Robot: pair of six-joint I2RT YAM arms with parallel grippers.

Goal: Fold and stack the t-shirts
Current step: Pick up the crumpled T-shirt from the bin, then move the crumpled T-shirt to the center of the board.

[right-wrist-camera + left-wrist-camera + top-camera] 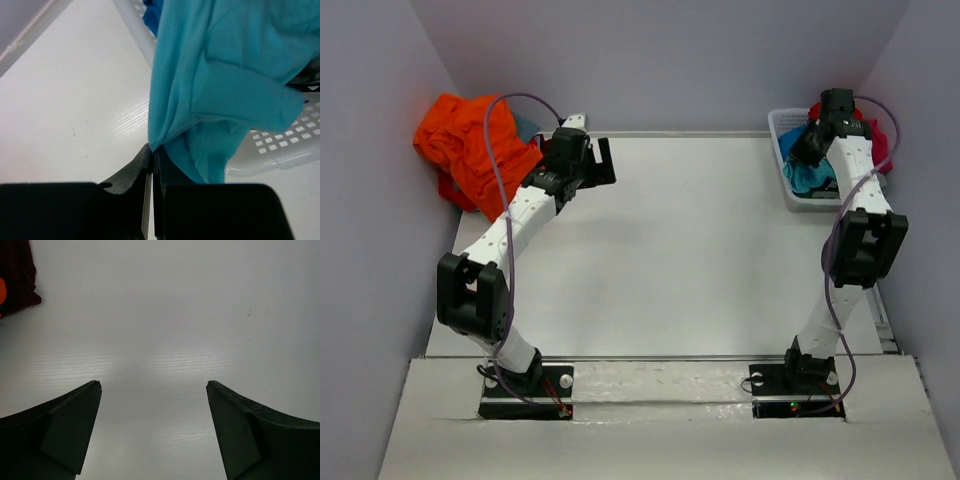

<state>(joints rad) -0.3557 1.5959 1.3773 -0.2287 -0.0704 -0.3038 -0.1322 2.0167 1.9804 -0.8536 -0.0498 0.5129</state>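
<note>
Shirt retrieval, in progress: right hand [151, 155] clamped on a fold of the turquoise shirt [225, 65], soft and creased, draped at the basket [280, 152] rim at 2 o'clock; left hand [154, 386] wide, holding nothing, above worktop [165, 300] by the orange shirt [470, 145] at 10 o'clock; next move likely needs lifting clear, spreading flat.

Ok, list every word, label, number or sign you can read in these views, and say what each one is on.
None: no readable text shows in any view.
The orange shirt, the turquoise shirt, the white basket and the table are all plain.
Anything printed on the arms' base plates is too small to read.
</note>
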